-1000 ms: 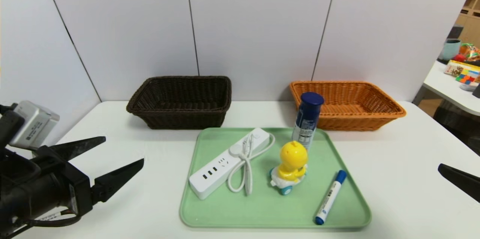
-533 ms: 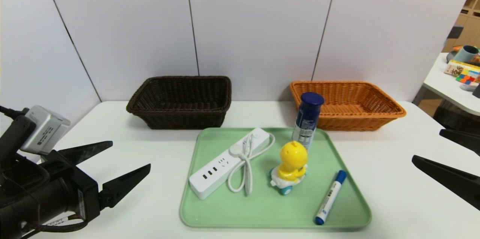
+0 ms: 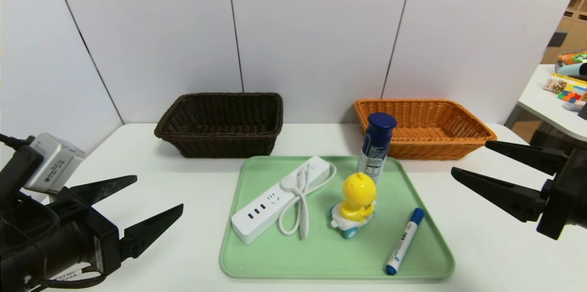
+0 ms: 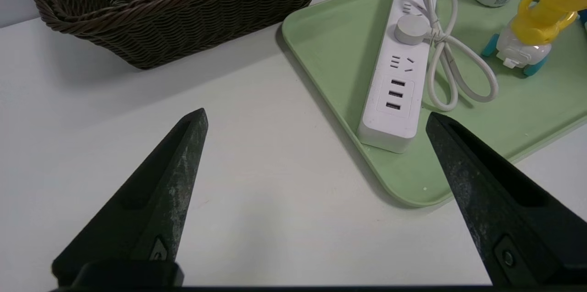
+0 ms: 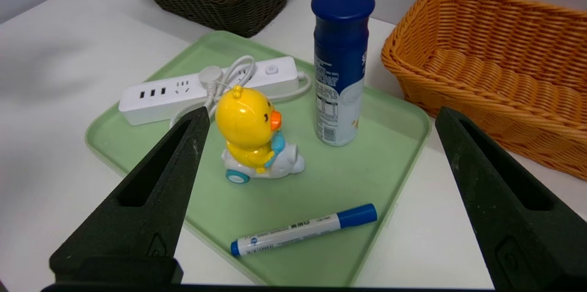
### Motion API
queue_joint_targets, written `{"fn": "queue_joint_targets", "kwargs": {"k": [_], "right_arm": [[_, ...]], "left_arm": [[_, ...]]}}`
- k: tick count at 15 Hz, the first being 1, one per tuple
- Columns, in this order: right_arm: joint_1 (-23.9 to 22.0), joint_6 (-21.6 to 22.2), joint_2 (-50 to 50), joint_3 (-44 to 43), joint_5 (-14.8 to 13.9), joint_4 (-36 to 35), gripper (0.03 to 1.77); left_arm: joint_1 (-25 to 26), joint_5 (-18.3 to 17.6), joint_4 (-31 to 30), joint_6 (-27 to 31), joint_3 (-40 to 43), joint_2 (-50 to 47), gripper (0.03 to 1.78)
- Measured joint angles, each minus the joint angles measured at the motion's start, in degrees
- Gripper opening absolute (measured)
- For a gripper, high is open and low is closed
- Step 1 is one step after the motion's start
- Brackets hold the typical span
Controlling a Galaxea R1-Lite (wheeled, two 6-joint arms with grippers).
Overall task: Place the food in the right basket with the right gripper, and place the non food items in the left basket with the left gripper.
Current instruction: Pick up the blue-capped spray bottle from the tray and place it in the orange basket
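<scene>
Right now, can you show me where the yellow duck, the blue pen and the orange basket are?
yellow duck (image 3: 358,190): head view, on its round yellow head.
blue pen (image 3: 403,241): head view, middle of its white barrel.
orange basket (image 3: 477,123): head view, on its right rim.

We see a white table (image 3: 481,246) carrying 3 things directly. A light green tray (image 3: 321,255) sits at the middle of it and serves as our landmark. Behind the tray and toward its left corner rests the dark brown basket (image 3: 220,124), near the tray but apart from it. Behind the tray's right corner rests the orange basket (image 3: 426,129), also close and not touching. Both baskets stand against the wall edge of the table.
</scene>
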Motion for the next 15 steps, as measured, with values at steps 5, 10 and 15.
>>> {"fn": "queue_joint_targets", "kwargs": {"k": [5,10,15], "right_arm": [[1.6,-0.4,8.6,-0.5,0.0,-7.4,1.7],[2.1,-0.4,17.6,-2.5,0.0,-13.6,1.7],[2.8,-0.2,24.0,-4.8,-0.1,-16.1,1.7]], "left_arm": [[-0.1,0.0,0.0,-0.1,0.2,0.0,1.69],[-0.2,-0.1,-0.2,-0.4,0.2,1.8,1.69],[-1.6,-0.1,-7.9,-0.5,0.7,7.3,1.69]]}}
